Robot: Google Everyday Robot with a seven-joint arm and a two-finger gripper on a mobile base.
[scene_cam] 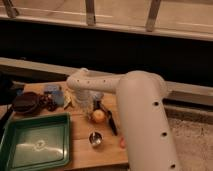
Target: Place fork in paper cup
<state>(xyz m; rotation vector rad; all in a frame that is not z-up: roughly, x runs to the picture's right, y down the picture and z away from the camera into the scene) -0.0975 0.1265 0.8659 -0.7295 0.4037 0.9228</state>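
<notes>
The fork cannot be told apart from the clutter under the arm, so its place relative to the gripper (92, 104) is unclear. The gripper hangs low over the wooden table (80, 152), just beyond the far right corner of the green tray (20, 150). Its fingers are drawn fully together, and whether they pinch anything cannot be told. Right of the tray stands a small steel cup (95, 139). Beyond that cup are an orange round thing (99, 116) and a black-handled knife (111, 124).

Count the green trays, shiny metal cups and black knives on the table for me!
Green trays: 1
Shiny metal cups: 1
Black knives: 1
Total: 3
The gripper, jaws shut, is next to the orange round thing.
</notes>
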